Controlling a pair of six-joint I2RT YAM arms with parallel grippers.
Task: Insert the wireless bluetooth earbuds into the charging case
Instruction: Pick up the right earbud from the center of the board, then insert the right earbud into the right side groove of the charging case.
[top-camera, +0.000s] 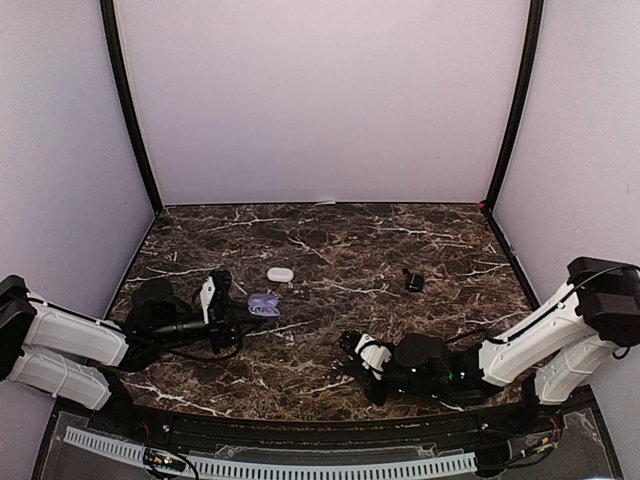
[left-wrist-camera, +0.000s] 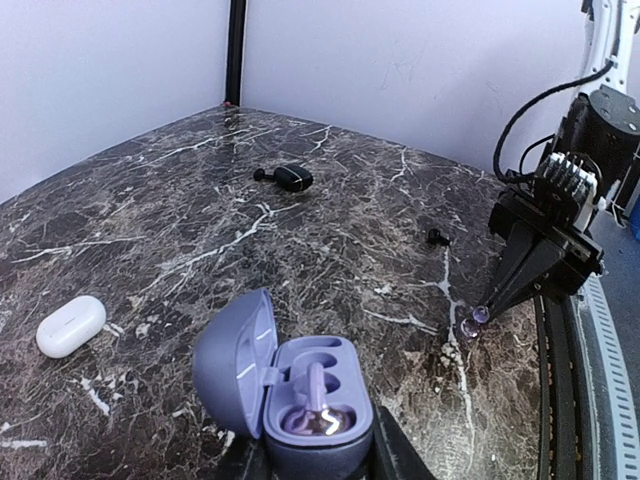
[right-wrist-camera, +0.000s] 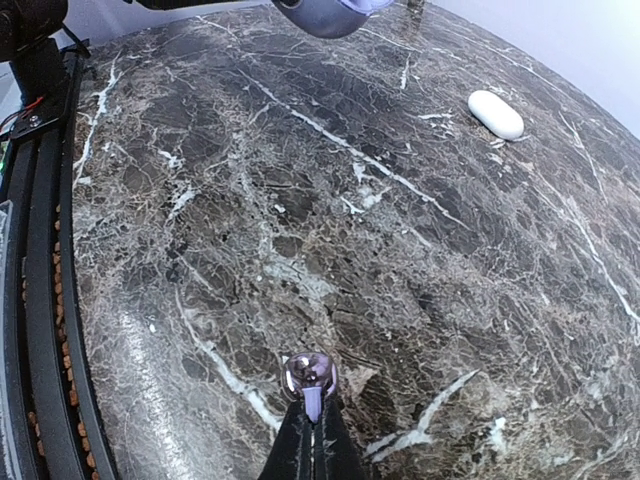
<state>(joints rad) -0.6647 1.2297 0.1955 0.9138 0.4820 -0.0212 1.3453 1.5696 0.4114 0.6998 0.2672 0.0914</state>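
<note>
One purple bud (left-wrist-camera: 318, 418) is seated in the open case (left-wrist-camera: 240, 365) held by the left gripper (left-wrist-camera: 315, 465); the second bud (right-wrist-camera: 309, 373) is pinched above the table (right-wrist-camera: 420, 250) by the closed right gripper (right-wrist-camera: 313, 415), insertion pending.

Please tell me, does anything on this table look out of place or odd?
Yes. One small dark earbud lies alone on the marble table, well apart from the dark case. Nothing looks spilled or damaged.
</note>
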